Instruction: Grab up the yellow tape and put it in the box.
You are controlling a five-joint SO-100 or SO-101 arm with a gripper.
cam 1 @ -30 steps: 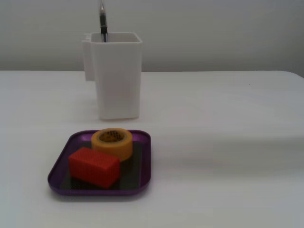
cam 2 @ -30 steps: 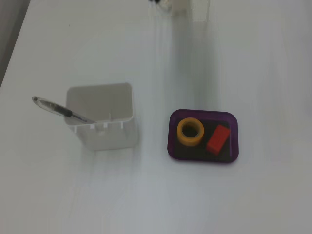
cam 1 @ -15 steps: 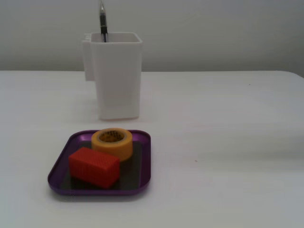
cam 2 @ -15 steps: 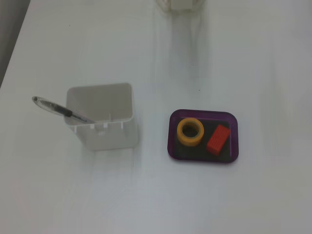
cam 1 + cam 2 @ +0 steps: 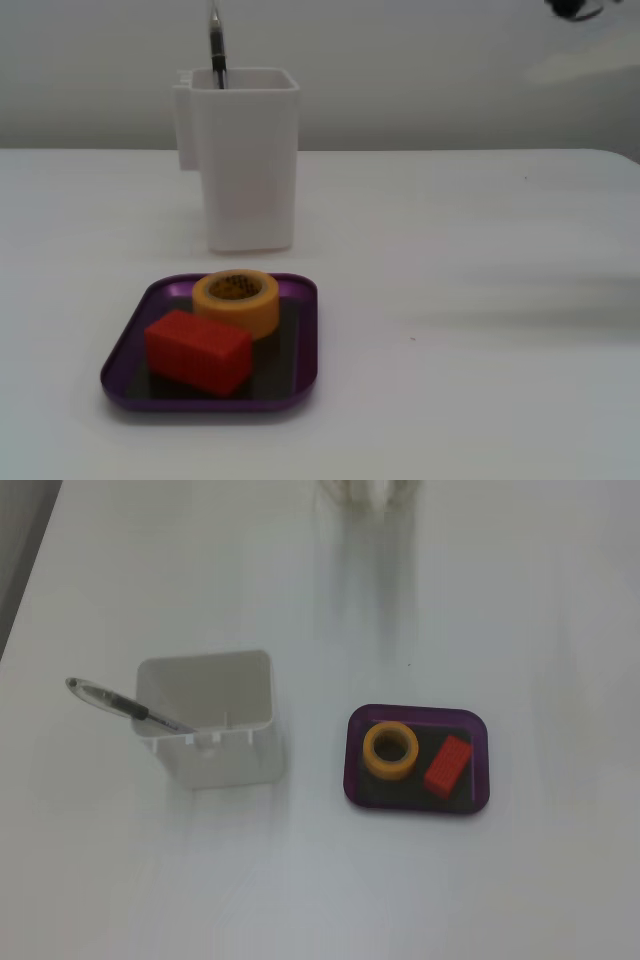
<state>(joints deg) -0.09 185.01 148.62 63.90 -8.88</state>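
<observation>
The yellow tape (image 5: 237, 300) lay flat inside the purple box (image 5: 300, 385) just beside a red block (image 5: 198, 350), seemingly light, stiff and best pinched across its wall through the core, while the gripper showed blurred at the top edge, its jaws part open.

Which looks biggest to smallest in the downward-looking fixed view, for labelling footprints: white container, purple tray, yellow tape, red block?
1. purple tray and white container: too close to rank
2. yellow tape
3. red block
</observation>
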